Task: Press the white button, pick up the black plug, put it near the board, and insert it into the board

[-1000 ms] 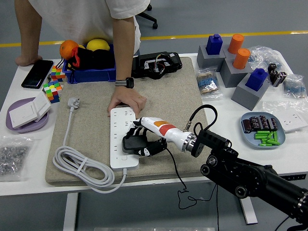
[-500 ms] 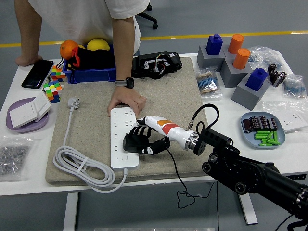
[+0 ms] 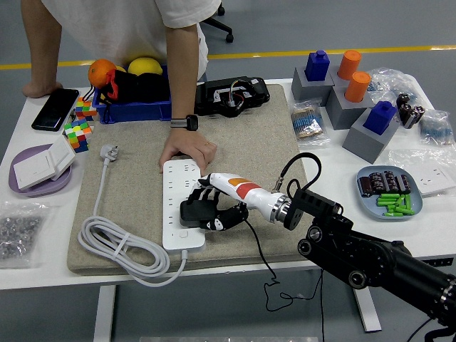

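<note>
A white power strip point(image 3: 182, 187) lies lengthwise on the tan felt mat point(image 3: 263, 149). My right hand point(image 3: 208, 211) reaches in from the lower right, its fingers curled around the black plug point(image 3: 192, 211), which sits on the lower part of the strip. The plug's thin black cord point(image 3: 258, 256) trails off the mat's front edge and hangs below the table. A person's hand point(image 3: 187, 151) presses on the strip's far end. The strip's white cable point(image 3: 121, 246) coils at the mat's lower left. I can make out the white button.
A blue bin point(image 3: 132, 107) with toys and a black device point(image 3: 231, 96) stand at the back. At left lie a phone point(image 3: 55, 109), cube puzzles point(image 3: 77, 132) and a purple plate point(image 3: 39, 178). Grey blocks point(image 3: 349, 107) and a blue plate point(image 3: 390, 194) are at right.
My right hand with the plug wavered a few pixels right and back over the strip's lower part. The person's hand has stayed put.
</note>
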You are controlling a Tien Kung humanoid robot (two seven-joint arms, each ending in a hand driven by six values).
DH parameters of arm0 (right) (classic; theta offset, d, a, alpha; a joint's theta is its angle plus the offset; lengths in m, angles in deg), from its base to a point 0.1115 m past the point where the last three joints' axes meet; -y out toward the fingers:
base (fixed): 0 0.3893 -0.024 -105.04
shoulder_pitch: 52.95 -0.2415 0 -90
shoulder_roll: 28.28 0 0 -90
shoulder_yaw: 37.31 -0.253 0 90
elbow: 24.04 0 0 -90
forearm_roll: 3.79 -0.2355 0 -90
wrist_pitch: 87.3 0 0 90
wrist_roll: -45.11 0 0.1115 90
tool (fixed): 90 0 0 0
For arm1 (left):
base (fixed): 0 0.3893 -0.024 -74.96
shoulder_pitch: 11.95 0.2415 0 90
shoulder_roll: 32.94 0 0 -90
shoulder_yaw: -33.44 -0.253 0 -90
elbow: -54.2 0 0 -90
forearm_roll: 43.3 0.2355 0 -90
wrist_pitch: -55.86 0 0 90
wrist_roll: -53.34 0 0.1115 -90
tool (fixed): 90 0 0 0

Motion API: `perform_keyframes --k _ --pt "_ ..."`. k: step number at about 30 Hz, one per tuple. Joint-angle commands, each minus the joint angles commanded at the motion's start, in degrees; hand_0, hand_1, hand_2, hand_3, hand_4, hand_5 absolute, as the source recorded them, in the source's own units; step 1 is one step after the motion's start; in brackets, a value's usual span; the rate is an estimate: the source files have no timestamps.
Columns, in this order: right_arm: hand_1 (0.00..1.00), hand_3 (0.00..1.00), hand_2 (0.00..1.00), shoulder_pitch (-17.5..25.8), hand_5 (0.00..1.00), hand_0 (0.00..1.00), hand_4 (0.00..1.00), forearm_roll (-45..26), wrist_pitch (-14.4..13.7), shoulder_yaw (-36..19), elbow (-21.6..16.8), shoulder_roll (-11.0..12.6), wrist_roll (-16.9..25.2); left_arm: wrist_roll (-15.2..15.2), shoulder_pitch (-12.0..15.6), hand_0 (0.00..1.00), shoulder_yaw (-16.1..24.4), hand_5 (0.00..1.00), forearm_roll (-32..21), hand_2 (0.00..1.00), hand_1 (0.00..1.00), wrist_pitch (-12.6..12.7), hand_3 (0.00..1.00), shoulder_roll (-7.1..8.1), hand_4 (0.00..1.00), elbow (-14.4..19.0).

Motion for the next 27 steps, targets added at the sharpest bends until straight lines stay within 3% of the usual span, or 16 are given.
perform_keyframes --k 1,2,7,8,13,14,19,20,27 --pt "0.540 0.566 0.570 0.1 0.002 0.443 0.868 -0.1 0.3 -0.1 -0.3 0.0 -0.2 0.0 0.0 0.703 0.0 0.206 0.0 0.617 0.668 0.0 0.673 -0.01 0.470 0.0" --pt "0.576 0.598 0.593 0.2 0.114 0.474 0.970 -0.3 0.6 -0.3 -0.5 0.0 -0.3 0.0 0.1 0.703 0.0 0.205 0.0 0.616 0.667 0.0 0.673 -0.02 0.468 0.0" --pt "0.576 0.598 0.593 0.4 0.114 0.474 0.970 -0.8 1.2 -1.0 -0.9 0.0 -0.5 -0.1 0.1 0.703 0.2 0.205 0.4 0.616 0.667 0.0 0.673 -0.05 0.468 0.0" --pt "0.653 0.739 0.663 0.5 0.266 0.576 0.998 -0.9 1.3 -1.1 -0.9 0.0 -0.5 -0.1 0.1 0.703 0.2 0.203 0.5 0.616 0.667 0.0 0.672 -0.06 0.466 0.0" --pt "0.653 0.739 0.663 0.6 0.266 0.576 0.998 -1.2 2.1 -1.4 -0.6 0.0 -0.9 -0.2 0.2 0.703 0.3 0.203 0.7 0.616 0.667 -0.1 0.672 -0.07 0.466 0.0" --pt "0.723 0.788 0.715 0.7 0.376 0.646 0.998 -1.2 2.4 -1.4 -0.5 0.0 -1.1 -0.2 0.2 0.703 0.3 0.202 0.7 0.615 0.667 -0.1 0.672 -0.08 0.462 0.0" --pt "0.723 0.788 0.715 1.0 0.376 0.646 0.998 -1.5 3.3 -1.5 -0.5 0.0 -1.4 -0.2 0.2 0.703 0.2 0.202 0.5 0.615 0.667 0.0 0.672 -0.10 0.462 0.0" --pt "0.786 0.806 0.771 1.1 0.484 0.737 0.998 -1.6 3.4 -1.6 -0.8 0.0 -1.5 -0.2 0.2 0.703 0.2 0.201 0.5 0.615 0.666 0.0 0.671 -0.10 0.460 0.0" --pt "0.794 0.817 0.783 1.8 0.477 0.756 0.998 -1.7 3.5 -3.6 -3.8 0.0 -1.5 -0.3 0.1 0.703 -0.1 0.200 0.5 0.614 0.668 -0.1 0.671 -0.06 0.460 0.0"
